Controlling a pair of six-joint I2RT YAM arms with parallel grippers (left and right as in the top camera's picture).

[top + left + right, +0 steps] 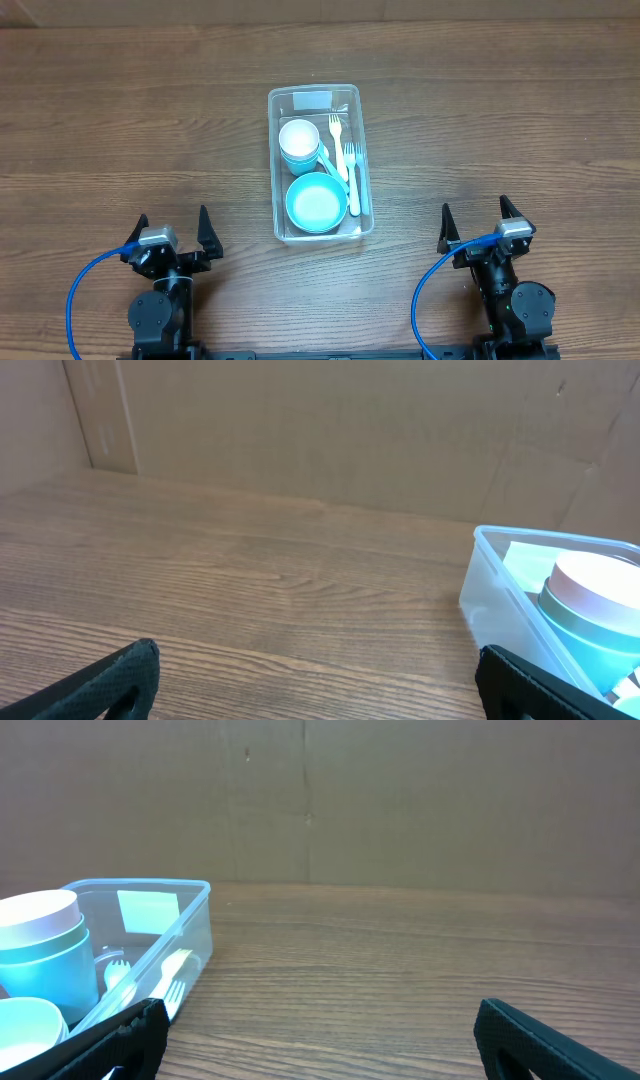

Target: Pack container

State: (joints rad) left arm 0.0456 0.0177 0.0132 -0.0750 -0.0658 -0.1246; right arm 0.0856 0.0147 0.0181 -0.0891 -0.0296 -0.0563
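The clear plastic container (363,160) stands in the middle of the table, its pale label at the far end. Inside are stacked white and teal cups (299,141), a teal bowl (316,202) and several pale forks (351,170). The container also shows at the right of the left wrist view (490,600) and at the left of the right wrist view (185,930). My left gripper (172,232) is open and empty at the near left, apart from the container. My right gripper (479,222) is open and empty at the near right.
The wooden table (120,120) stretches around the container. A brown cardboard wall (330,430) stands at the far side. Blue cables (85,290) run by both arm bases at the front edge.
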